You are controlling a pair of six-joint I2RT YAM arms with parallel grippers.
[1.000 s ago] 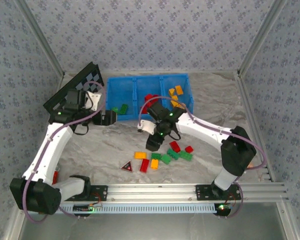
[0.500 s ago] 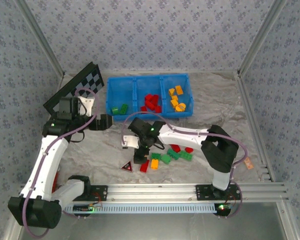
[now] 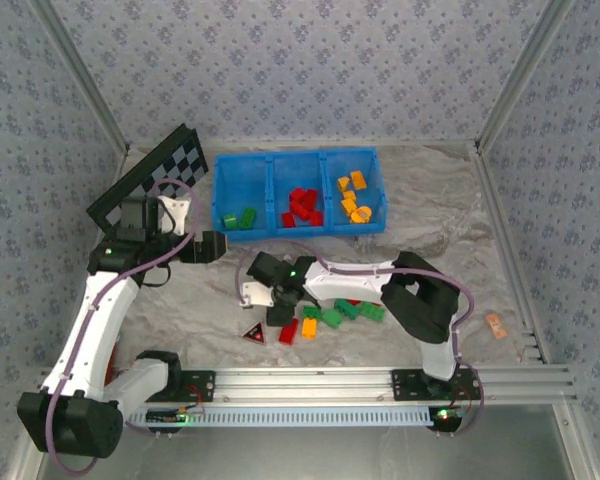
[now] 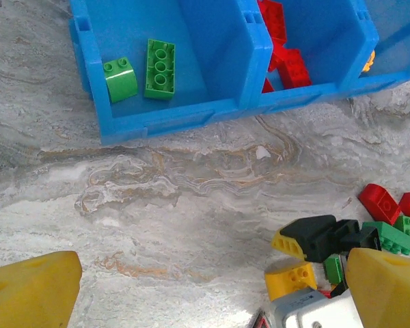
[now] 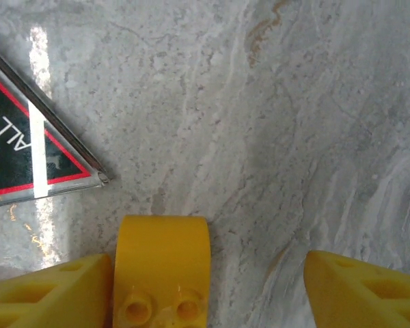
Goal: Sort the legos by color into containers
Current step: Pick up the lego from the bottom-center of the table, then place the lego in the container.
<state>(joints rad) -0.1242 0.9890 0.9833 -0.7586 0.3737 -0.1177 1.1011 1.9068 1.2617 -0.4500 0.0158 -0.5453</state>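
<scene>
right gripper (image 5: 212, 292) shifted lower; yellow brick (image 5: 162, 263) now between spread jaws

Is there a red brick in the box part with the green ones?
No, that left compartment holds just two green bricks.

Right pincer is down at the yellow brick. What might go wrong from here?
The yellow brick sits against one finger of the open right pincer, not centred, so closing may shove or twist it instead of gripping it squarely. The red-edged triangle lies close beside that finger and might get nudged or caught.
</scene>
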